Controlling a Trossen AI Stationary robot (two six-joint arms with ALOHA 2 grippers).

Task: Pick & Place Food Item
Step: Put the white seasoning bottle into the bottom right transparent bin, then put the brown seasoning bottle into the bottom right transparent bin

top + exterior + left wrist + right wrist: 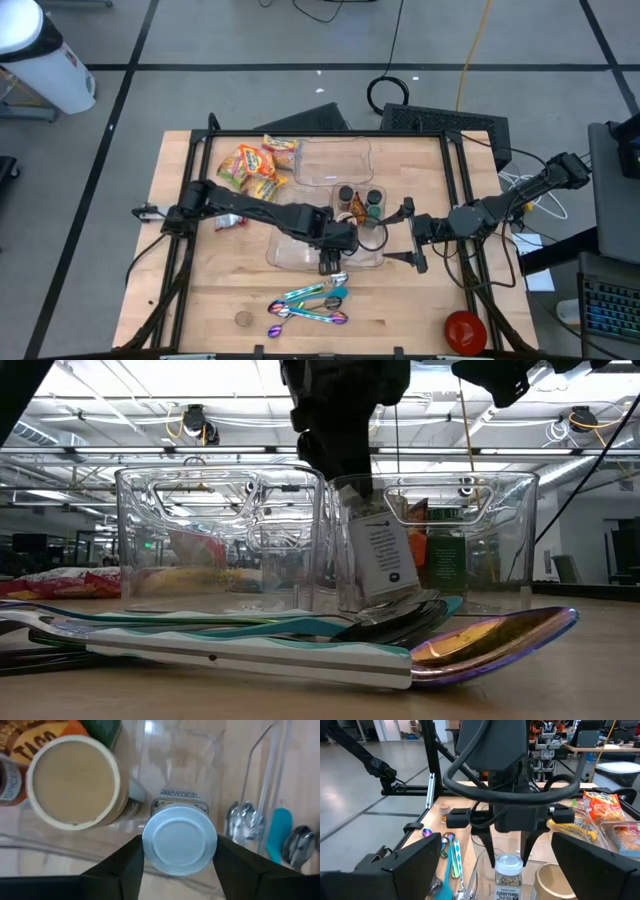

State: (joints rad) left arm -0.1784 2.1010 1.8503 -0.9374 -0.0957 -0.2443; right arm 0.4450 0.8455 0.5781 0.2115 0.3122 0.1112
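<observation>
Left gripper [180,855] straddles a small spice jar [180,845], one dark finger on each side of its pale round lid, jaws part open and closed against the lid's edges: a grip by the cap. Right wrist view confirms it: fingers come down either side of the jar's white cap, seeds showing through the glass below. Jar is tilted inside the near clear bin [300,255], close to its front wall; whether its base is on the bin floor or just off it, cannot tell.

Right gripper [412,246] waits just beside the bin's right edge, jaws wide, holding nothing.

Neighbours: a wide cardboard canister [75,782] stands just beside the jar; more bottles [360,203] cluster behind it. Snack packets [255,168] lie near the far clear bin [335,160]. Spoons [310,303] are piled on the table [200,300] in front of the near bin.

Risks, as I judge them:
- Hold is on a smooth round lid only; jar could slip or swing if moved fast
- Canister is so near that a sideways move could knock it over
- Clear wall is hard to gauge; a low exit could catch the rim and drag the bin onto the spoons
</observation>
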